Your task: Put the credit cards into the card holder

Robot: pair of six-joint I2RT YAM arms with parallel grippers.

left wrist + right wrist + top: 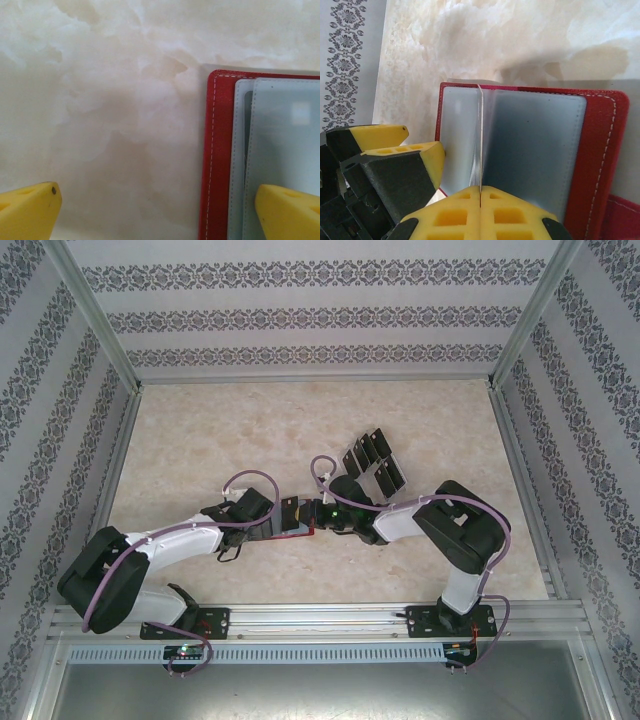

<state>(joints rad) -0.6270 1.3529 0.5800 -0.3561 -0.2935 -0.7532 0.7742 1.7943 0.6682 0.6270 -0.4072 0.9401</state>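
card holder [217,150] laid open

the left gripper [159,210] is spread wide by the card holder's red edge. a black credit card is pinched upright by the right gripper [480,212]. black credit cards [375,462] are lined up further right.

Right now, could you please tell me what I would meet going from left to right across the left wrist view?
A yellow fingertip of the open left gripper → bare marble table → the card holder, its red stitched border first → its clear grey sleeves.
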